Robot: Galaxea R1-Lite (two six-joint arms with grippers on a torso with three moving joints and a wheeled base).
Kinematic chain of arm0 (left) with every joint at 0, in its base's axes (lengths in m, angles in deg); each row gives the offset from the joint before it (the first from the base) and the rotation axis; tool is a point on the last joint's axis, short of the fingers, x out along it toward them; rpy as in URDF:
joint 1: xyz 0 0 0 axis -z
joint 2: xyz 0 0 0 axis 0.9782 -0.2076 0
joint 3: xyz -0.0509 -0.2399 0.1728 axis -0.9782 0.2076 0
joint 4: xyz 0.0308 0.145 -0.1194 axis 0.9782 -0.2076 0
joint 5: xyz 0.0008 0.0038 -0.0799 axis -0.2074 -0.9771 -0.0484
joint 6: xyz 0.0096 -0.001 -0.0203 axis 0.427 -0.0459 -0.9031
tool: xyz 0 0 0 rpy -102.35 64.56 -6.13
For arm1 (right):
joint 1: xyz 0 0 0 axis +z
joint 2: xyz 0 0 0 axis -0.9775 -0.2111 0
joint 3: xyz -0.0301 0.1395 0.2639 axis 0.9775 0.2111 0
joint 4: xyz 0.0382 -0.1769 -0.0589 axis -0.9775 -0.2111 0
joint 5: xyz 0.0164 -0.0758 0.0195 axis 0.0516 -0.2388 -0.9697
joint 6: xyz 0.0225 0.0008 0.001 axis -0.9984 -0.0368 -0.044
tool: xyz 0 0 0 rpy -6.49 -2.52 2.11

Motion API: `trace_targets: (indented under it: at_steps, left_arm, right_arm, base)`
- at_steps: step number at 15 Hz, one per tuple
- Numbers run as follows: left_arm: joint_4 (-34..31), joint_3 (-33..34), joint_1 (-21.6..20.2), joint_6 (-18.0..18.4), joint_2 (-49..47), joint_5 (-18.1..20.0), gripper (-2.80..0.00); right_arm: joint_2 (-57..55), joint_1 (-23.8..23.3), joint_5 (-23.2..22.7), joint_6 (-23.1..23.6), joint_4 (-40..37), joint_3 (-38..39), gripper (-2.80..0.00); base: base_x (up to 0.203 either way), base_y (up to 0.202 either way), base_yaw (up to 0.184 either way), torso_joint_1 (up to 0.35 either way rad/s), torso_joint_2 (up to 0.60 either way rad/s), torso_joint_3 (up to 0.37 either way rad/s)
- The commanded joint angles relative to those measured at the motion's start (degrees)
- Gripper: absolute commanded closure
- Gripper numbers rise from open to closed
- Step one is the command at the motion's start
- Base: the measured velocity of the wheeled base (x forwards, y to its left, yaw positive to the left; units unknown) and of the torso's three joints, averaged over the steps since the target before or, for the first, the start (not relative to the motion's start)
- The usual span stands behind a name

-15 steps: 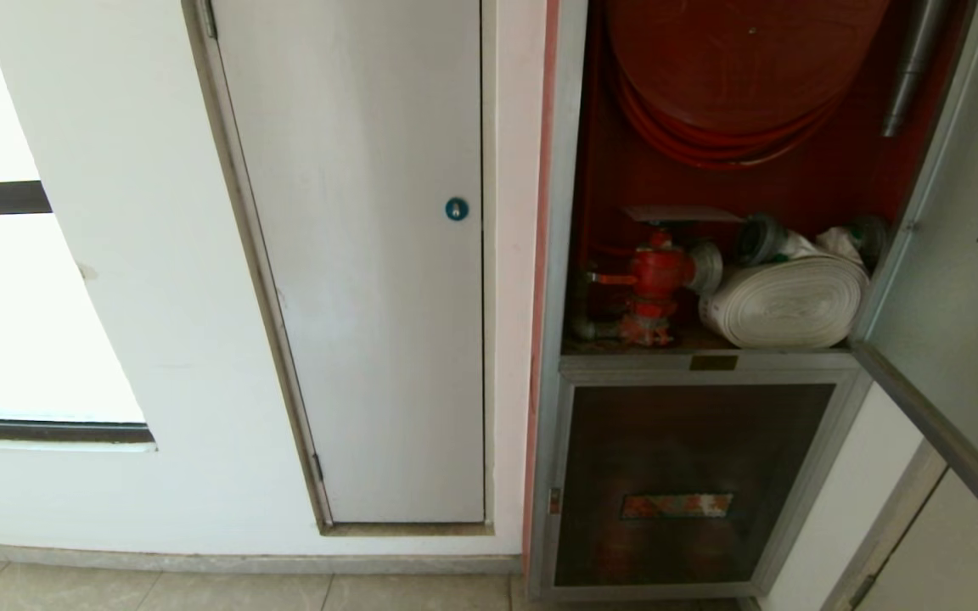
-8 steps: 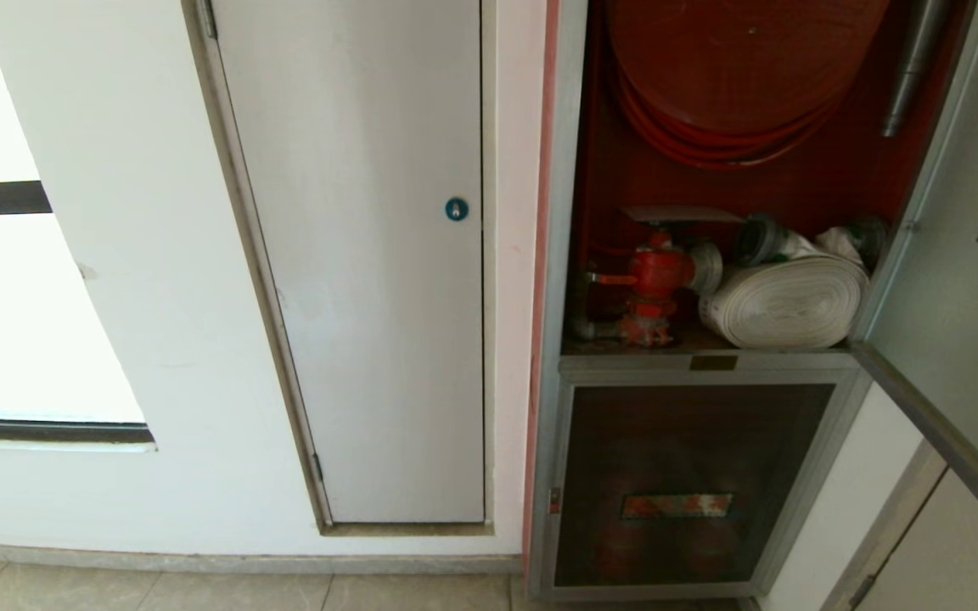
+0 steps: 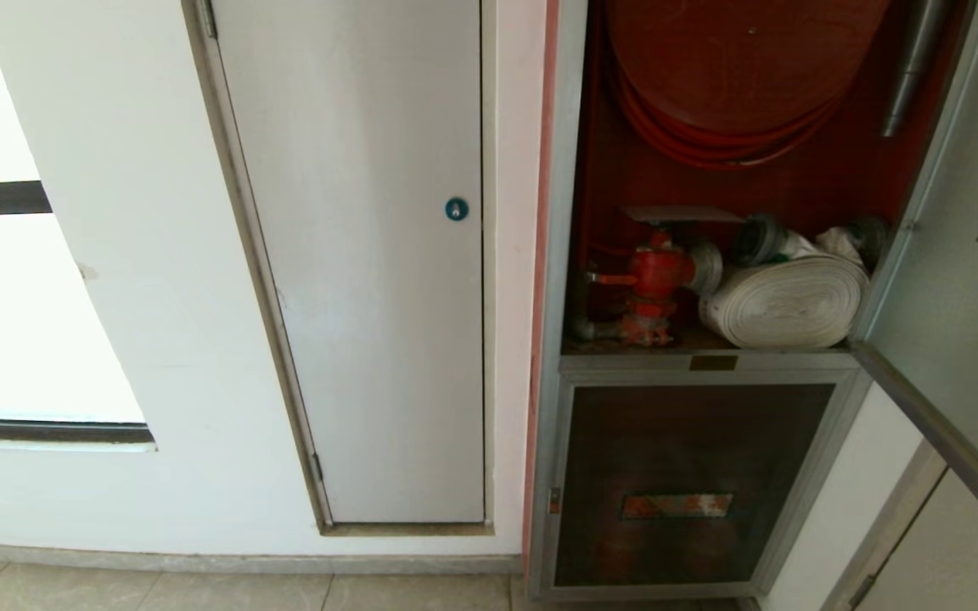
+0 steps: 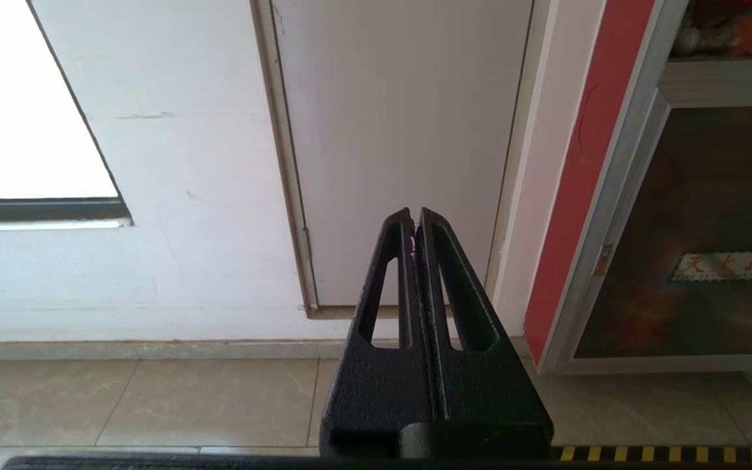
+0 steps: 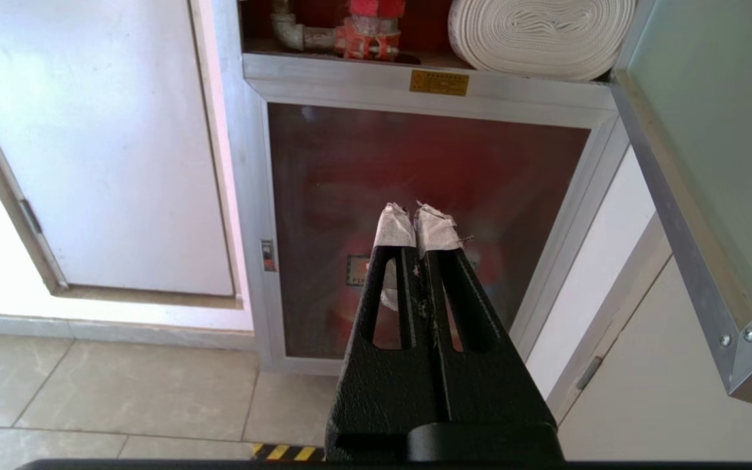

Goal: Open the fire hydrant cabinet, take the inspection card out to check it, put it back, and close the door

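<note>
Inspection card [image 3: 682, 213] lies flat on top of the red valve [image 3: 654, 276] inside the fire hydrant cabinet [image 3: 557, 255], seen nearly edge-on, long axis running side to side across the opening. Door [image 3: 956, 280] is already swung out on the right side of the head view, its lower frame edge jutting toward the camera. White rolled hose [image 3: 782, 301] sits just beside the valve, on the same shelf, with the red hose reel [image 3: 744, 76] above.

Neither arm shows in the head view. Right gripper [image 5: 415, 219] hangs low, facing the lower dark glass panel [image 5: 428, 215], taped tips pressed together and empty. Left gripper [image 4: 413, 219] faces the plain white panel [image 4: 402, 143] left of the cabinet, also pressed together and empty.

Key relation: in the right wrist view the shelf with valve and hose is above and beyond the tips, so the card is up and ahead of the right gripper, well apart. Right arm looks nearer, lined up with the cabinet; left is off to the side. Judgement: opening is done, card pick-up is next; right gripper needs to lift, spread, and come in along the card's flat plane while clearing the door edge on its right.
</note>
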Motion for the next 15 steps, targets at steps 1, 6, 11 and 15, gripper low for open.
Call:
trace_targets:
  at_steps: [1,6,11,15]
  left_arm:
    - [0.02,0.00,0.00,0.02,-0.07,0.00,0.00]
    - [0.02,0.00,0.00,0.02,-0.07,0.00,0.00]
    - [0.02,0.00,0.00,0.02,-0.07,0.00,0.00]
    - [0.02,0.00,0.00,0.02,-0.07,0.00,0.00]
  right_arm:
    - [-0.06,0.06,0.00,-0.06,0.02,0.01,0.00]
    - [-0.06,0.06,0.26,-1.91,0.19,0.08,0.00]
    - [-0.06,0.06,0.26,-1.91,0.20,0.01,0.00]
    - [-0.06,0.06,0.26,-1.91,0.20,0.06,0.00]
  base:
    - [0.000,0.000,0.000,0.000,0.00,0.000]
    - [0.000,0.000,0.000,0.000,0.00,0.000]
    - [0.000,0.000,0.000,0.000,0.00,0.000]
    - [0.000,0.000,0.000,0.000,0.00,0.000]
